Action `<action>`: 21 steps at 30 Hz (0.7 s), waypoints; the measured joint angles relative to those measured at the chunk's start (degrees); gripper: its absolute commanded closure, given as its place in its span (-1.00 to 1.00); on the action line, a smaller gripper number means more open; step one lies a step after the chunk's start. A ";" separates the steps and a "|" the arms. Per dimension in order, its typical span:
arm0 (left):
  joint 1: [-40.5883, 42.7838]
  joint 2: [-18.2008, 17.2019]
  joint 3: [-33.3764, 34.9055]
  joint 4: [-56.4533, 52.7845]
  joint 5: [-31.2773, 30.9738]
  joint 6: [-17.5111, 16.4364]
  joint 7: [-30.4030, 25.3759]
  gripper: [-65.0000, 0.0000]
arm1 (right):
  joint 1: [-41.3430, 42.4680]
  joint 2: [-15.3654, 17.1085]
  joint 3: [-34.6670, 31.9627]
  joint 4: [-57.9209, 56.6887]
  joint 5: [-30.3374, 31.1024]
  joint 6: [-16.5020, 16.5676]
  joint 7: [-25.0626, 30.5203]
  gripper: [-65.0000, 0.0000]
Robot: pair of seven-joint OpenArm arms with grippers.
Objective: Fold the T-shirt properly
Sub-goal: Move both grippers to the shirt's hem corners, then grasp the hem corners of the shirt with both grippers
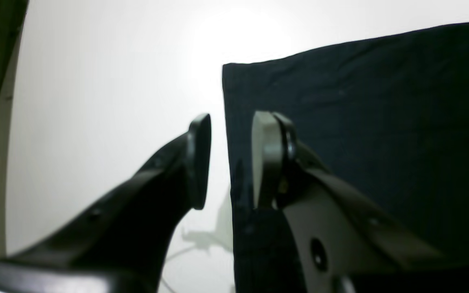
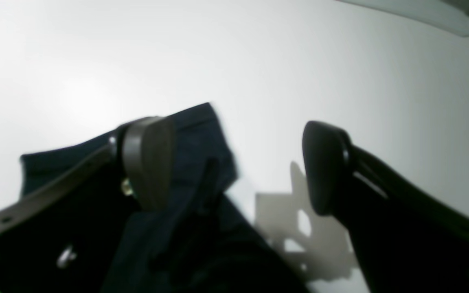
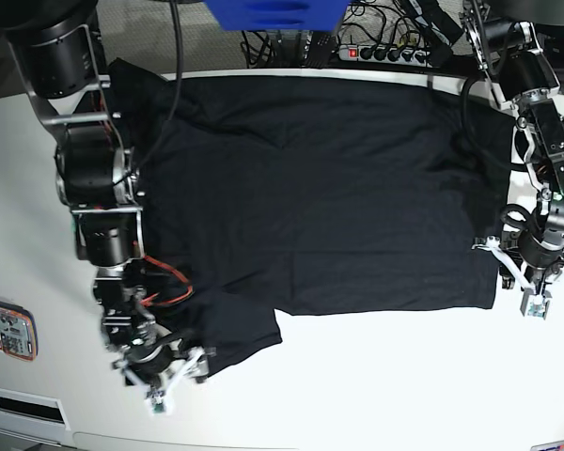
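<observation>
The black T-shirt (image 3: 320,188) lies spread flat on the white table (image 3: 376,385), with one lower corner hanging further down at the left. My left gripper (image 3: 512,279) is at the shirt's right lower corner. In the left wrist view it (image 1: 231,158) is open and straddles the shirt's (image 1: 381,122) straight edge, one finger over cloth, one over bare table. My right gripper (image 3: 177,381) is at the shirt's left lower corner. In the right wrist view it (image 2: 238,162) is wide open, with one finger over the cloth (image 2: 202,142) and the other over table.
A power strip (image 3: 376,52) with cables and a blue object (image 3: 273,11) lie beyond the table's far edge. A small printed card (image 3: 5,329) lies at the table's left edge. Both arm bases stand at the far corners.
</observation>
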 measured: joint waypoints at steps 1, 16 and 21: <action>0.00 0.00 0.00 0.00 -0.07 -0.02 0.07 0.46 | 0.31 -0.39 -0.02 -2.19 0.09 -0.70 1.70 -0.43; 0.00 0.02 0.02 0.00 -0.02 0.02 0.15 0.46 | -4.81 -4.17 0.17 -13.70 0.20 -3.50 16.09 -0.43; 0.00 0.02 0.02 0.00 0.13 0.04 0.15 0.46 | -4.02 -6.29 6.75 -13.77 0.07 -3.23 16.35 -0.43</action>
